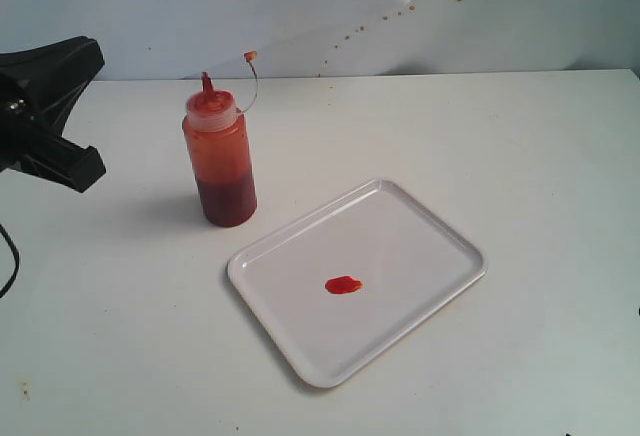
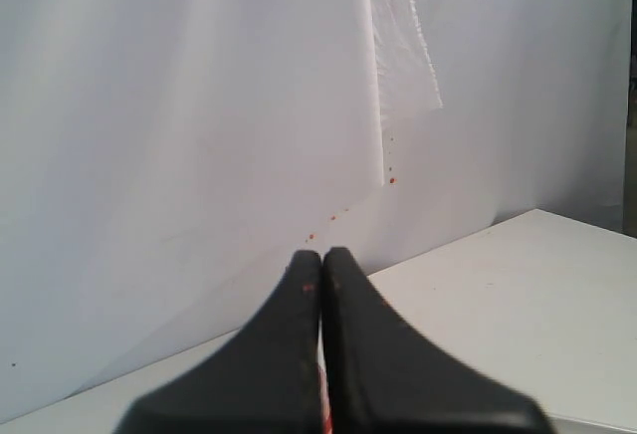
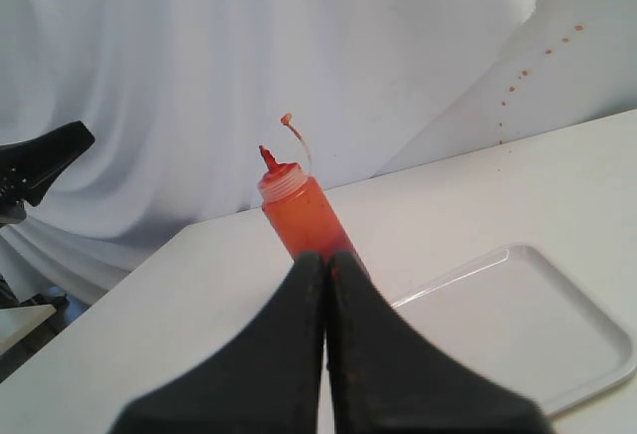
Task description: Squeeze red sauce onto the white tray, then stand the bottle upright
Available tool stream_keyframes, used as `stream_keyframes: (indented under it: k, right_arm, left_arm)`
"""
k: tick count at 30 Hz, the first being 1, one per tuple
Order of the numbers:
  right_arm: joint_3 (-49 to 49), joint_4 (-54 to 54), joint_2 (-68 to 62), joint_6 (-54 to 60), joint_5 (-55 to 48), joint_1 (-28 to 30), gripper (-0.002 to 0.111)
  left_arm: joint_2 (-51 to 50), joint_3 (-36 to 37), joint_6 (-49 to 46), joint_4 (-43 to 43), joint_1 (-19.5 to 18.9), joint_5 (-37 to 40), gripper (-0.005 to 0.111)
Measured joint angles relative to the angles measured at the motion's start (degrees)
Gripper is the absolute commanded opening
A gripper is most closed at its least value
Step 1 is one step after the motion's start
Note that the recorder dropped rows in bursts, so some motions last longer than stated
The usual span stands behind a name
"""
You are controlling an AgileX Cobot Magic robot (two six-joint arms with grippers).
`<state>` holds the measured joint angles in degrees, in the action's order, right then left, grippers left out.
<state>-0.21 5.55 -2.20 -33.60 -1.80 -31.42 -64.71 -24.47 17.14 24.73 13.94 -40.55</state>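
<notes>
The left arm (image 1: 45, 71) is matte black, built of angular wedge-like housings, and a thin black cable (image 1: 15, 256) curves below it at the edge of the exterior view. In the left wrist view the left jaws are two smooth black halves, broad at the base and narrowing to blunt rounded tips, with tiny reddish specks near one tip and a red smear in the seam between them. The right jaws have the same plain black tapering shape with a dull sheen.

You see the bottle (image 1: 220, 161) standing upright on the table (image 1: 530, 146), just off the white tray (image 1: 420, 246) toward ten o'clock. A small blob of red sauce (image 1: 343, 284) lies near the tray's middle, apart from the bottle.
</notes>
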Motion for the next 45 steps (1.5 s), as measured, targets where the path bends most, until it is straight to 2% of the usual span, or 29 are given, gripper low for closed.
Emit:
stream_keyframes:
  k: [11,20,28,32,37,41,45]
  right_arm:
    - [0.0,0.0,0.0,0.0,0.0,0.0,0.0]
    - [0.0,0.0,0.0,0.0,0.0,0.0,0.0]
    - [0.0,0.0,0.0,0.0,0.0,0.0,0.0]
    - [0.0,0.0,0.0,0.0,0.0,0.0,0.0]
    - [0.0,0.0,0.0,0.0,0.0,0.0,0.0]
    - [0.0,0.0,0.0,0.0,0.0,0.0,0.0]
    - [0.0,0.0,0.0,0.0,0.0,0.0,0.0]
  left_arm:
    - [0.8,0.0,1.4,0.0,0.0,1.8,0.001]
    - [11.4,0.1,4.2,-2.6,0.0,20.5,0.001]
    - [23.3,0.1,4.7,-4.3,0.0,33.9,0.001]
    - [29.0,1.2,4.9,-7.1,-2.0,37.3,0.001]
    - [34.5,5.2,4.9,-8.8,-5.8,38.4,0.001]
    - [39.6,8.9,5.0,-9.0,-7.4,38.8,0.001]
    - [49.2,13.3,5.9,-9.0,-10.1,39.1,0.001]
